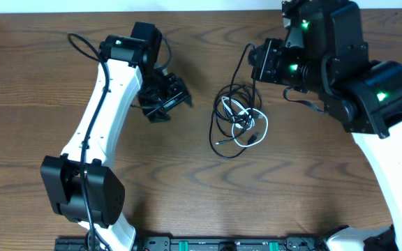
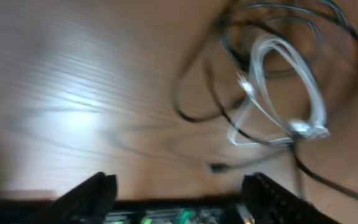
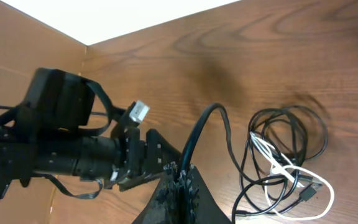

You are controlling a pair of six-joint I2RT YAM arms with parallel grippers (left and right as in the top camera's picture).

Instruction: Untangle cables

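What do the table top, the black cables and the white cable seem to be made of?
The table: wood or wood-look laminate, brown, with visible grain and a slight sheen. The black cables: likely a rubbery plastic jacket, matte, bending in loose loops. The white cable: a plastic jacket, glossier, catching light.

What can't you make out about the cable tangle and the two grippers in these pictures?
Left wrist view: motion blur smears the cables; plug types unreadable.
Overhead: black strands too thin to tell which crosses over which.
Right gripper: hidden under its own wrist overhead; in the right wrist view its dark jaws run off the bottom edge.
Left gripper: jaws open, bases cut off by the bottom edge.
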